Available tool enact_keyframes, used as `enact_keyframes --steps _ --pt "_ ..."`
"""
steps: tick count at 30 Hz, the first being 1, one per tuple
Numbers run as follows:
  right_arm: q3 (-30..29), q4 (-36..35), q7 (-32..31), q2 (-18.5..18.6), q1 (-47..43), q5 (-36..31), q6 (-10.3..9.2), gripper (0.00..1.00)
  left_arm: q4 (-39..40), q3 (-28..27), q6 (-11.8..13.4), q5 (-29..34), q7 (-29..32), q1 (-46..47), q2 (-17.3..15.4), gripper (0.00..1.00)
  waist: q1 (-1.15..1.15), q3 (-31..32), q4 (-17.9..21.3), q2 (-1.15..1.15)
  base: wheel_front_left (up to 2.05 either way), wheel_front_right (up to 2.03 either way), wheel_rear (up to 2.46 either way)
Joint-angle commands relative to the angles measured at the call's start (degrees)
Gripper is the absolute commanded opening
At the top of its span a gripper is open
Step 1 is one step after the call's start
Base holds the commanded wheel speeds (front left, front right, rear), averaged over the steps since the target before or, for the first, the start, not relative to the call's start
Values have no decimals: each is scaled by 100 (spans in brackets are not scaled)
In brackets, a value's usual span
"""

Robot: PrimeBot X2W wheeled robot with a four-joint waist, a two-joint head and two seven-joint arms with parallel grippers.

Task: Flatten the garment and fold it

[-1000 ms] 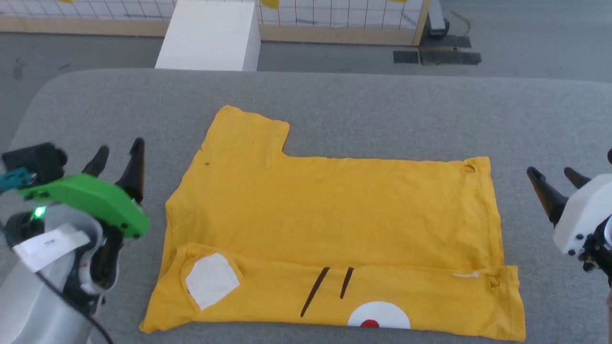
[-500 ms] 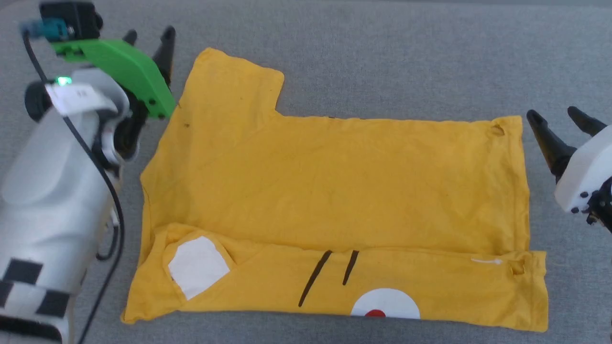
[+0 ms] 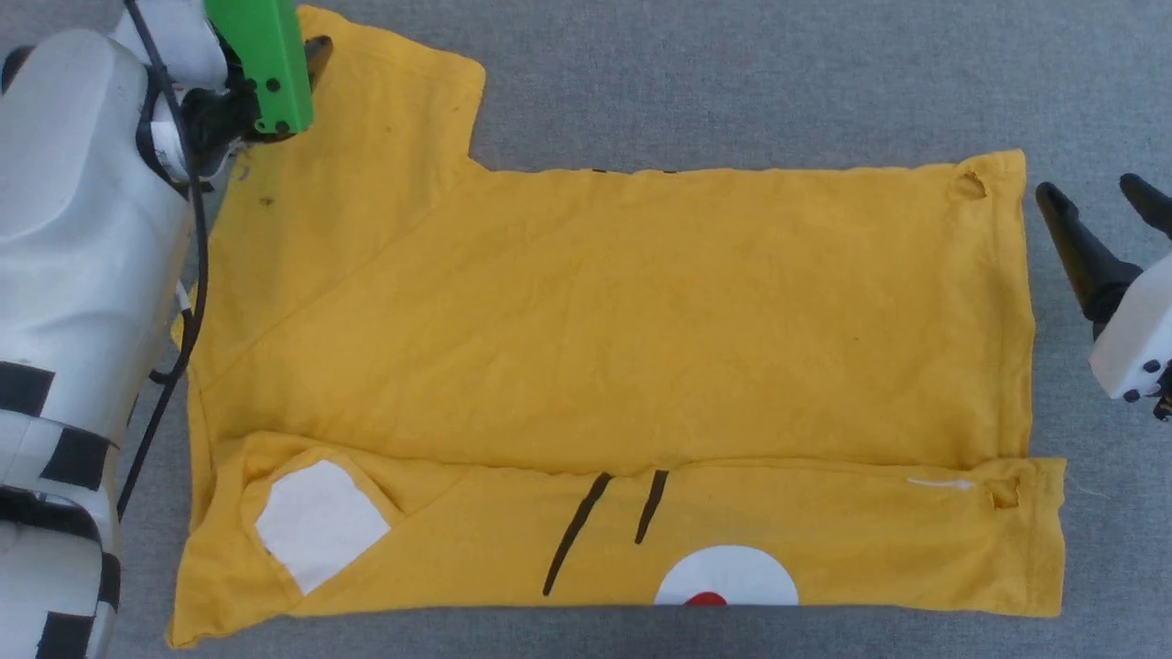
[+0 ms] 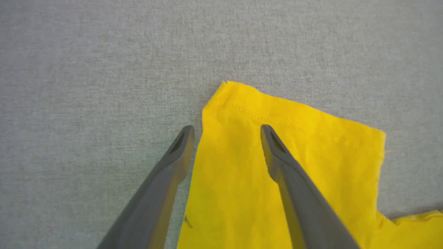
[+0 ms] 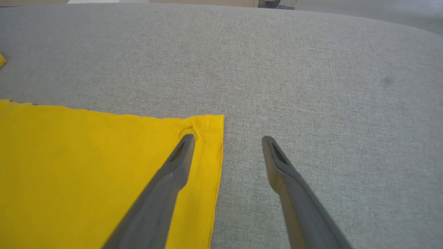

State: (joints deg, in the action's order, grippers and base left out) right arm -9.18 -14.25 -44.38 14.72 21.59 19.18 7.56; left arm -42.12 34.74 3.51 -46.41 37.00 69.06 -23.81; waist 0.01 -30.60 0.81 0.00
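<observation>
Mustard-yellow soft fabric: the garment (image 3: 595,320), a short-sleeved T-shirt, lies spread on the grey cloth-covered table (image 3: 732,73). Its long axis runs from 9 o'clock to 3 o'clock across the head view. One sleeve (image 3: 366,91) projects toward 11 o'clock. The strip along the 6 o'clock edge is turned over onto the body and shows the print.

**Tool state**
- Left gripper (image 4: 226,129): jaws spread wide, nothing held. It is at 11 o'clock in the head view, partly behind its green plastic mount (image 3: 261,64).
- Right gripper (image 3: 1090,188): jaws spread wide, nothing held. It is at 3 o'clock in the head view, just beside the hem.

**Governing relation**
- In the left wrist view, the fingers straddle the side edge of the sleeve: one over bare table, one over yellow fabric. The sleeve corner lies at 12 o'clock, just beyond the tips.
- In the right wrist view, the hem edge runs between the fingers. The far hem corner sits at the tip of the finger over the fabric.
- Each arm is nearest its own far corner. The likely next step is to close on both corners and carry the far edge toward 6 o'clock.

**Markings**
- Print: a white patch (image 3: 311,535), two thin black strokes (image 3: 604,526), and a white circle with a red dot (image 3: 723,586).
- No brand, label or legible writing can be made out.
</observation>
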Motion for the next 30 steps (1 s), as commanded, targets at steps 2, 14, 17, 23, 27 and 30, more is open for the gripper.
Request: enact_keyframes --steps 2,14,17,23,27,30 --pt "-47 -86 -16 1 -41 -11 -8 100 -132 105 -7 28 230 37 37 100 -1 -174 88 0 0 0 0" --pt "-73 -251 -104 33 -23 -26 -8 100 -298 -141 -35 -416 70 -375 241 0 -1 -260 -35 0 0 0 0" --pt "-86 -266 -147 82 22 -32 -8 100 -240 -366 -105 -581 -270 -382 264 0 -1 -187 -96 0 0 0 0" --pt "85 -170 -748 396 330 -156 -8 100 -17 -636 -300 -783 -648 -322 221 0 -1 -37 -219 0 0 0 0" --pt "396 57 -1454 644 809 -351 -8 100 170 -622 -312 -779 -637 -325 178 0 -1 -39 -302 0 0 0 0" --pt "749 344 -2034 859 1129 -510 -8 100 319 -607 -291 -787 -590 -336 166 0 -1 -103 -366 0 0 0 0"
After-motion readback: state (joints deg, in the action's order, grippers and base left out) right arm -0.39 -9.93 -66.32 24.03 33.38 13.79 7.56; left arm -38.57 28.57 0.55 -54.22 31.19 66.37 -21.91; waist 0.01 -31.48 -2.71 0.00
